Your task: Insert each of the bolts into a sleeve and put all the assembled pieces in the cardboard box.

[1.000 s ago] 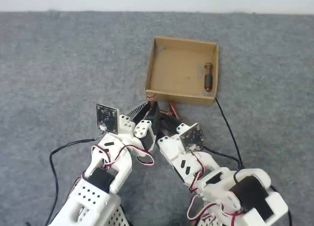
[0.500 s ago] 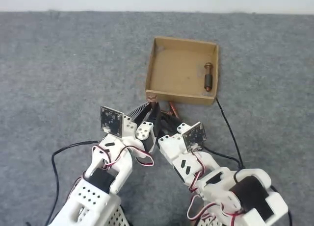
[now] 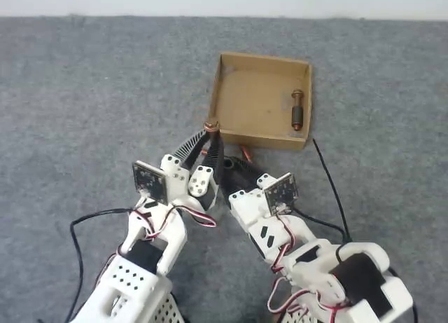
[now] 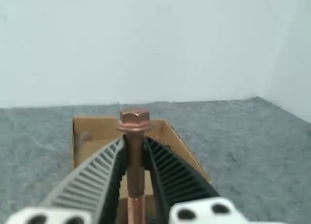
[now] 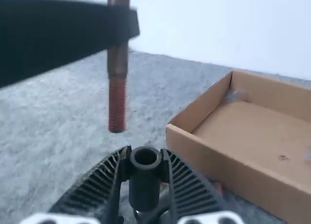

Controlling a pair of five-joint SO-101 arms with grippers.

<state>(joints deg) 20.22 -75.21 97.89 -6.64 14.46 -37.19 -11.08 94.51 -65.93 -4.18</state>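
Note:
My left gripper (image 3: 211, 139) is shut on a copper bolt (image 3: 211, 128), held upright with its hex head (image 4: 133, 120) on top, just in front of the cardboard box (image 3: 231, 135). My right gripper (image 5: 145, 162) is shut on a black sleeve (image 5: 145, 178) with its bore facing up. The bolt's threaded tip (image 5: 116, 112) hangs above and a little beside that bore, apart from it. In the high view the right gripper (image 3: 234, 167) sits just to the right of the left one. One assembled bolt and sleeve (image 3: 297, 111) lies in the box.
A second copper bolt (image 3: 246, 153) lies on the grey carpet against the box's front wall, between the grippers and the box. A black cable (image 3: 329, 186) runs along the carpet to the right of the arms. Open carpet stretches to the left.
The left gripper has lifted the bolt up and slightly left, away from the right gripper. The right arm has barely shifted.

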